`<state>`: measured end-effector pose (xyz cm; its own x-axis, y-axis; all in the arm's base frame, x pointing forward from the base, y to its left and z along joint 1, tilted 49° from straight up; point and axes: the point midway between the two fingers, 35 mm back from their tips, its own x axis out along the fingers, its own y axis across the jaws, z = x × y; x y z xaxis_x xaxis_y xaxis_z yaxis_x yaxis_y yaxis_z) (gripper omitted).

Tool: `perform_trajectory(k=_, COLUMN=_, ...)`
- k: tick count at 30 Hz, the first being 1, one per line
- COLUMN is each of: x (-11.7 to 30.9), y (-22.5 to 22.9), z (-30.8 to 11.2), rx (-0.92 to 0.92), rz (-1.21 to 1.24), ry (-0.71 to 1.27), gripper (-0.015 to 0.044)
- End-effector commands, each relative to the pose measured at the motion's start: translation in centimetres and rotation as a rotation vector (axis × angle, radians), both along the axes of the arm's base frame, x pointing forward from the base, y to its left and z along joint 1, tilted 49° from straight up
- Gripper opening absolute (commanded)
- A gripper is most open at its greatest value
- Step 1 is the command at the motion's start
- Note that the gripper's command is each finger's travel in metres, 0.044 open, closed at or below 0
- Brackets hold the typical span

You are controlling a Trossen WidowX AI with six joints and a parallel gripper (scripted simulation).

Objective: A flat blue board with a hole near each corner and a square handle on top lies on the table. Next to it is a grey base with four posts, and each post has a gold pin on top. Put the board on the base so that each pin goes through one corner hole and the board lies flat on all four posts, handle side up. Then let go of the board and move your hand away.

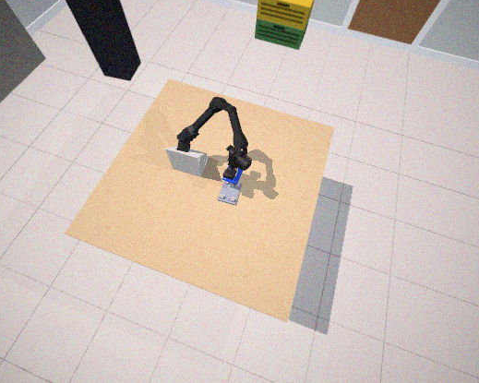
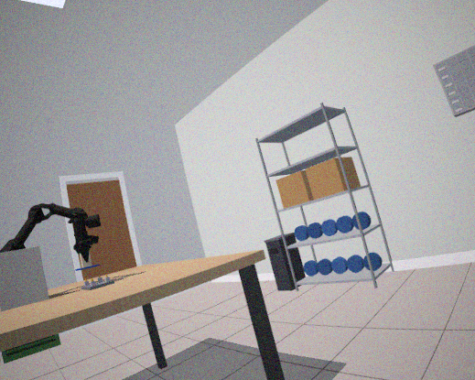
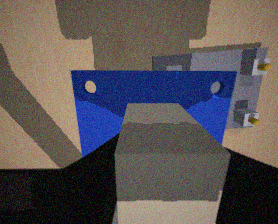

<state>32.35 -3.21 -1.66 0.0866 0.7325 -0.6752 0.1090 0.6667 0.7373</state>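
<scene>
Now the gripper (image 1: pixel 230 176) (image 2: pixel 86 261), part open, pinches the blue board (image 1: pixel 234 176) (image 2: pixel 88 267) (image 3: pixel 150 87) (stiff and light, I guess) above the grey base (image 1: pixel 230 194) (image 2: pixel 98 286) (image 3: pixel 215 67); its handle seems best to hold.

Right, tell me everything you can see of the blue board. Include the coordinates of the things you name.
The flat, thin blue board (image 1: pixel 234 176) (image 2: pixel 88 267) (image 3: pixel 150 90) looks smooth and opaque, with a straight far edge and a round hole near each of the two corners that show in the wrist view. Its near part and handle are partly hidden behind the black robot hand (image 1: pixel 230 173) (image 2: pixel 86 260), which is closed on it. It hangs roughly level above the table, partly over the grey four-post base (image 1: pixel 230 194) (image 2: pixel 98 287) (image 3: pixel 215 65), and rests on none of the posts.
</scene>
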Motion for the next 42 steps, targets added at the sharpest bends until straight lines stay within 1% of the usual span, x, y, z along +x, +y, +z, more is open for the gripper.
perform_trajectory(k=1, x=0.2, y=-0.8, z=-0.8, rx=-0.005, rz=0.008, ry=-0.009, gripper=0.0000)
perform_trajectory(k=29, x=0.3, y=-5.5, z=-6.5, rx=-0.003, rz=0.053, ry=-0.059, gripper=0.0000)
perform_trajectory(k=42, x=0.2, y=-5.1, z=-6.2, rx=0.001, rz=0.048, ry=-0.053, gripper=0.0000)
